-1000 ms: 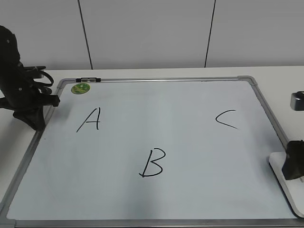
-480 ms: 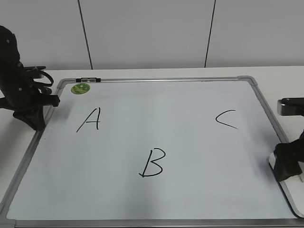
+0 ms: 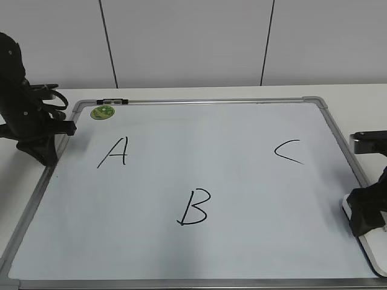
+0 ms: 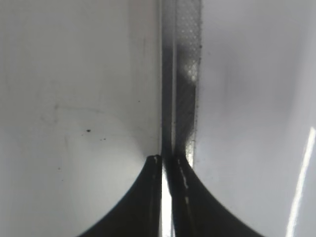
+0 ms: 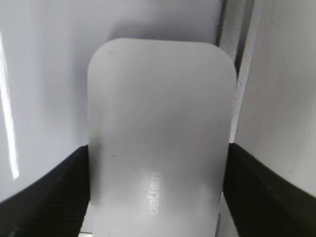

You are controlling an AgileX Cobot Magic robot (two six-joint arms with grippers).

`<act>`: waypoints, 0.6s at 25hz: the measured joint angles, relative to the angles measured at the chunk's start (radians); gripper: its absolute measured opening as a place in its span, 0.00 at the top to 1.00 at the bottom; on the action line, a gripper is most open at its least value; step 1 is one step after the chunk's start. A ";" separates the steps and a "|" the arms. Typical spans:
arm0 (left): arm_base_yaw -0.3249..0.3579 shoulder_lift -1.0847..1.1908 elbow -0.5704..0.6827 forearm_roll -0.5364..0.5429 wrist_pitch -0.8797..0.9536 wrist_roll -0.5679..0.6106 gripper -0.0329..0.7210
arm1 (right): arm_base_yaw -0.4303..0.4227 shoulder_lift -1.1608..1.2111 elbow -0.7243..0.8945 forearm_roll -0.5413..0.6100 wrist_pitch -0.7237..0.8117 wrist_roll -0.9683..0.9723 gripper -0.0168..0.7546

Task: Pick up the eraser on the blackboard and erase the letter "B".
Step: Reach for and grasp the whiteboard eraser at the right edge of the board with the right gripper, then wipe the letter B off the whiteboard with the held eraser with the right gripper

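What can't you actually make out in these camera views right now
- Eraser, exterior view: cut off by the right edge, partly hidden by the right gripper.
- Right wrist view: whether the jaws press the eraser or just flank it; its lower end is off frame.
- Eraser print: too blurred to read.
- Left gripper, left wrist view: only jaw tips show, over the blackboard frame.

Bright even light, streaks of glare in both wrist views, blurred close-up pincer fingers (image 4: pixel 143 197), soft shadows
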 joint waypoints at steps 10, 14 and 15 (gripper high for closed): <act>0.000 0.000 0.000 0.000 0.000 0.000 0.93 | 0.000 0.003 -0.002 -0.001 -0.006 0.004 0.29; 0.000 0.000 0.000 0.000 0.000 0.000 0.93 | 0.000 0.003 -0.002 -0.001 -0.006 0.006 0.29; 0.000 0.000 0.000 0.000 0.000 0.000 0.93 | 0.000 0.003 -0.002 -0.001 -0.006 0.006 0.29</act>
